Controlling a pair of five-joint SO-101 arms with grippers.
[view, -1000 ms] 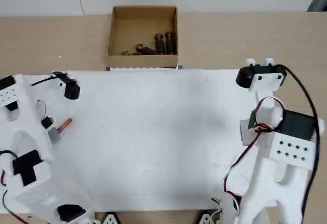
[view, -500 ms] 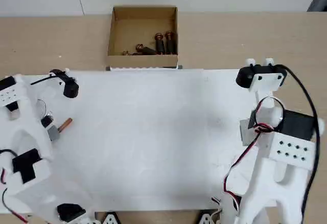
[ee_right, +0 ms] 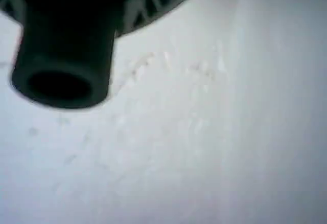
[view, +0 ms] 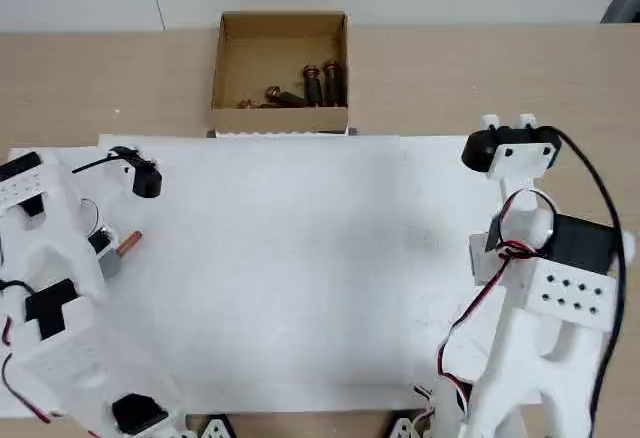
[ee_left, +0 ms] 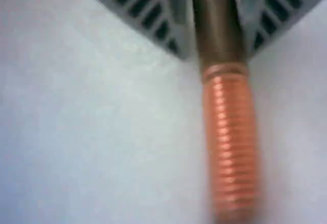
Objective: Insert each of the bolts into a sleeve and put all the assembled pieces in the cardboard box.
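High view: illumination is bright, even and diffuse, falling from above. The white sheet reads almost uniform, with little tonal relief. The left arm and the right arm cast only faint, soft-edged shadows on it. The cardboard box carries shade along its inner walls. The wooden table is matte and evenly lit.

Left wrist view: the bolt shows pale highlights along its copper thread.

Right wrist view: the black sleeve is dark throughout, its bore unlit, with a weak grey shadow beside it on the sheet.

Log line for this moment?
left gripper: shut on bolt | right gripper: shut on sleeve | cardboard box: assembled pieces inside
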